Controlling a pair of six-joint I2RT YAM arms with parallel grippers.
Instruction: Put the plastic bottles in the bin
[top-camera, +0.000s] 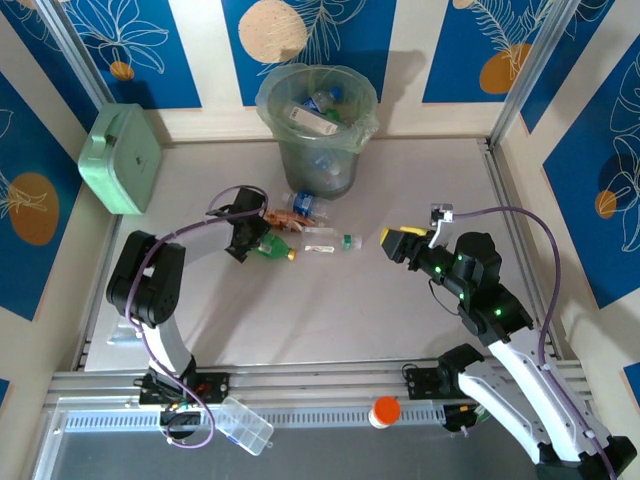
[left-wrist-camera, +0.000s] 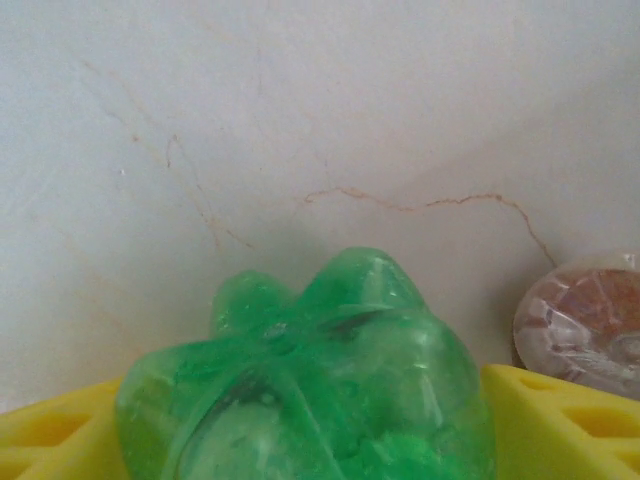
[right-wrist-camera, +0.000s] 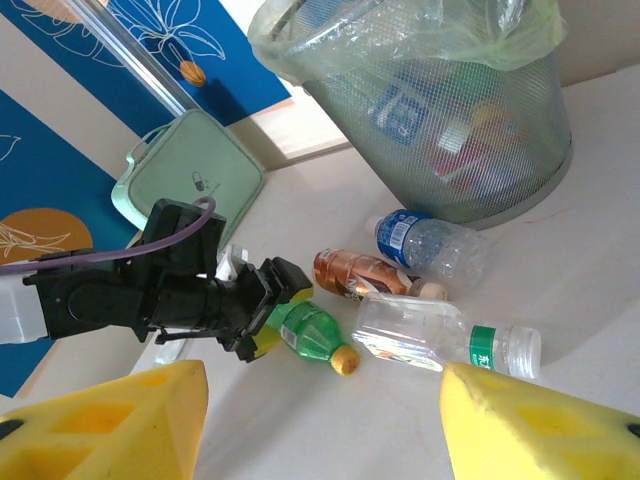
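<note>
A green bottle (top-camera: 272, 248) with a yellow cap (right-wrist-camera: 345, 360) lies on the table. My left gripper (top-camera: 248, 245) is closing on its base, and the yellow fingers (left-wrist-camera: 60, 440) are on both sides of the bottle (left-wrist-camera: 320, 380). Beside it lie an orange-labelled bottle (right-wrist-camera: 360, 272), a blue-labelled bottle (right-wrist-camera: 430, 242) and a clear bottle (right-wrist-camera: 430, 335) with a green band. The bin (top-camera: 330, 165) stands at the back with several bottles inside its liner. To the right of the group, my right gripper (top-camera: 390, 243) is open, nothing between its fingers (right-wrist-camera: 150, 420).
A mint green box (top-camera: 122, 158) leans at the back left wall. An orange-capped jar (top-camera: 384, 410) and a clear plastic case (top-camera: 245, 425) sit on the rail at the near edge. Walls close in on both sides.
</note>
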